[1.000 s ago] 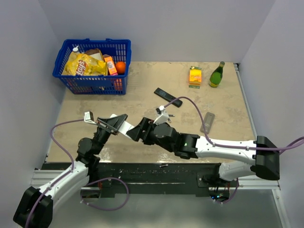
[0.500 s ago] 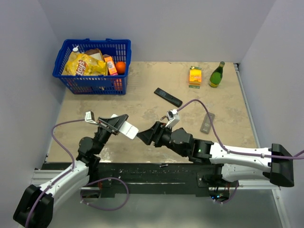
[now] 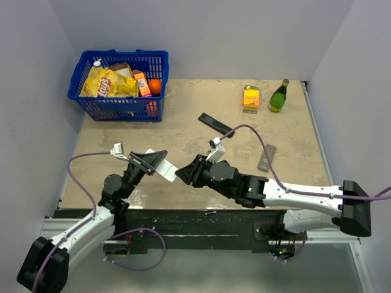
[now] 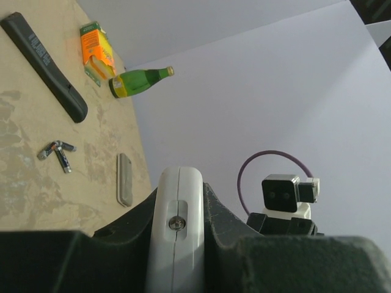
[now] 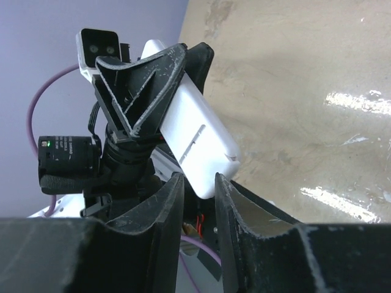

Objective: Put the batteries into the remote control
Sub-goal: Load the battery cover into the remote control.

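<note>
My left gripper (image 3: 156,160) is shut on a white remote control (image 3: 165,169) and holds it tilted above the table's near edge. In the left wrist view its fingers press both broad faces of the remote (image 4: 178,232). My right gripper (image 3: 183,173) meets the remote's free end. In the right wrist view that end (image 5: 198,137) sits between my right gripper's (image 5: 198,180) narrowed fingertips, touching or nearly touching both. The batteries (image 4: 56,152) lie in a small cluster on the table, seen only in the left wrist view.
A black remote (image 3: 215,124) lies mid-table and a grey flat strip (image 3: 267,157) lies to the right. An orange box (image 3: 251,97) and a green bottle (image 3: 279,96) are at the back right. A blue basket (image 3: 119,108) of groceries stands back left.
My right gripper drew back along the white remote to its free end and narrowed its jaws around it. The left gripper kept its hold and barely moved.
</note>
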